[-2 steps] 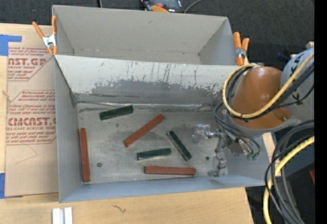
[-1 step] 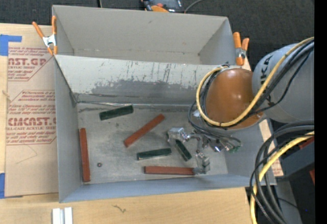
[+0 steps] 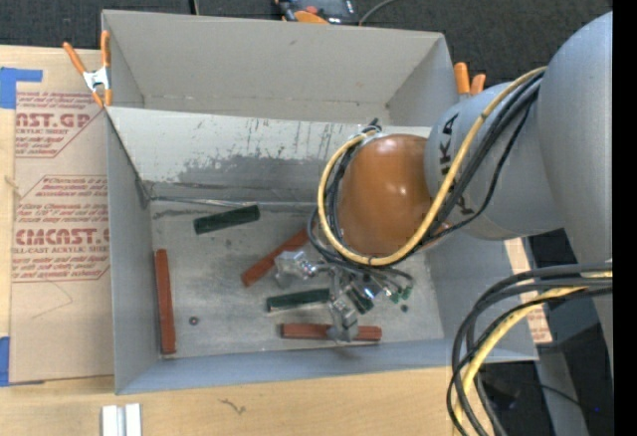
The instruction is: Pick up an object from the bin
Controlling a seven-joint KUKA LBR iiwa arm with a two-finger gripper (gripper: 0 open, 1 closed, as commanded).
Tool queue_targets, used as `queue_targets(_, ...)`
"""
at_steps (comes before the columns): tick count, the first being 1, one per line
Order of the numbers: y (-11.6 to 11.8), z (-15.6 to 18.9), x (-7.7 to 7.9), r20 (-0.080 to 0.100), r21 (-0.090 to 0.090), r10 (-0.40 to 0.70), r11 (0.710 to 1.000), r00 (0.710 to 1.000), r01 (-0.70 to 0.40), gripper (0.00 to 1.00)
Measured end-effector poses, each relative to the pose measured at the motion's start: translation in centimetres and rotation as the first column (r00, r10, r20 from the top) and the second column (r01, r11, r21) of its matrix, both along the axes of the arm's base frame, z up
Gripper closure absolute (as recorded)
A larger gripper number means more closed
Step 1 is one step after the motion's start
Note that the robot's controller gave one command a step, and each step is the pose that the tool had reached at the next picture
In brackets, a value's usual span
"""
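My gripper (image 3: 318,293) hangs low over the front right part of the bin floor, open. One metal finger (image 3: 293,268) sits by a slanted red-brown bar (image 3: 267,263). The other finger (image 3: 344,318) reaches down to a red-brown bar (image 3: 317,331) that lies flat near the front wall. A short dark green bar (image 3: 295,301) lies between the two fingers, its right end under the gripper body. Nothing is lifted off the floor.
Another dark green bar (image 3: 227,218) lies toward the back of the floor, left of centre. A long red-brown bar (image 3: 163,302) runs along the left wall. The arm's orange dome and cables hide the right part of the floor.
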State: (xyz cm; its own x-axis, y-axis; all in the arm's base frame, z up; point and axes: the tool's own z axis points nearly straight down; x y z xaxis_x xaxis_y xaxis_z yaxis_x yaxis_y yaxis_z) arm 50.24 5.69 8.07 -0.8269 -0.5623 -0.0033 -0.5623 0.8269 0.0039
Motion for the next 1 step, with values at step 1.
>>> queue_targets(1, 1.50, -1.03, -1.41, 0.004, -0.003, -0.152, 0.988, 0.988, 0.152, 0.00)
